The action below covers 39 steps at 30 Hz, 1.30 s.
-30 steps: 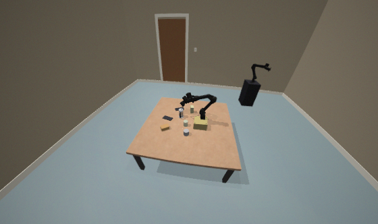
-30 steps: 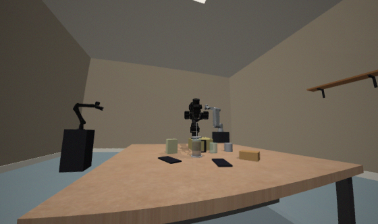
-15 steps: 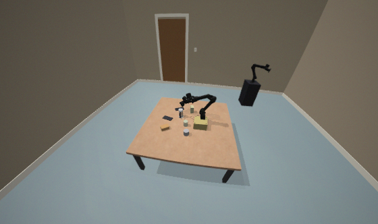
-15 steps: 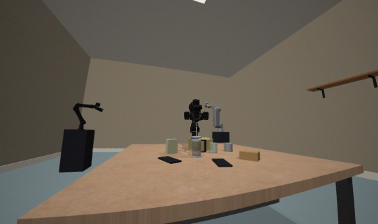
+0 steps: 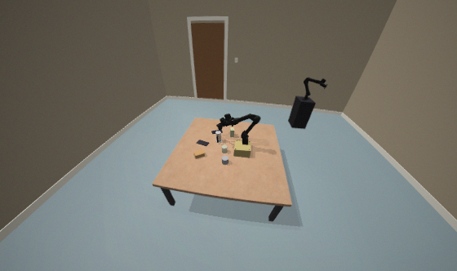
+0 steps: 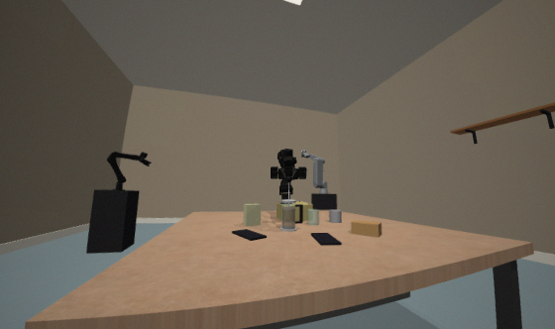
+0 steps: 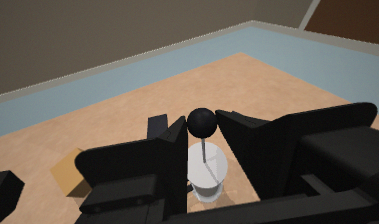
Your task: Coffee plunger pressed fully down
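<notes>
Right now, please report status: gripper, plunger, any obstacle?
Gripper shut on plunger knob. Rod raised, coffee press upright. Nothing blocking.

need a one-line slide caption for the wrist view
Wrist view: tool shut on the plunger knob, rod still raised above the coffee press lid on the wooden table.

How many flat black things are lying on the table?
2. One flat black slab lies left of the coffee press in the exterior view; the other lies to its right. More may be hidden.
</notes>
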Motion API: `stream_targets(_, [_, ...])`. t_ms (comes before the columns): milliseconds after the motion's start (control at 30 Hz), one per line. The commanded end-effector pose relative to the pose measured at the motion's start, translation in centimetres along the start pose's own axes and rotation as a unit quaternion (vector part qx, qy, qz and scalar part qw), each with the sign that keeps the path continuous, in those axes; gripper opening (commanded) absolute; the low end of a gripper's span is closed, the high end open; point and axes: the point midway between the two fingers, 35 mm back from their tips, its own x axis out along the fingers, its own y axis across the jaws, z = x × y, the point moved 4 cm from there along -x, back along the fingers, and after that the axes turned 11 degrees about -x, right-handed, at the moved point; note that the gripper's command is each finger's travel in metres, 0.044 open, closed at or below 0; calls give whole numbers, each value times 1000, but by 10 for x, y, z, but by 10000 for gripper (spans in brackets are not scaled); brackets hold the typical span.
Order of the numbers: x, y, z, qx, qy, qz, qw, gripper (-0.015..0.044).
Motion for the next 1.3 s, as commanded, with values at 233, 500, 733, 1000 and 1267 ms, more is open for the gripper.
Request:
stream_targets(233, [15, 6, -30, -4, 27, 8, 1000, 116])
stream_targets(500, [22, 8, -40, -4, 27, 8, 1000, 116])
stream_targets(733, [30, 10, -50, -4, 27, 8, 1000, 116])
stream_targets(1000, [40, 10, -57, -4, 27, 7, 1000, 116])
stream_targets(1267, [47, 9, -54, -4, 26, 7, 1000, 116])
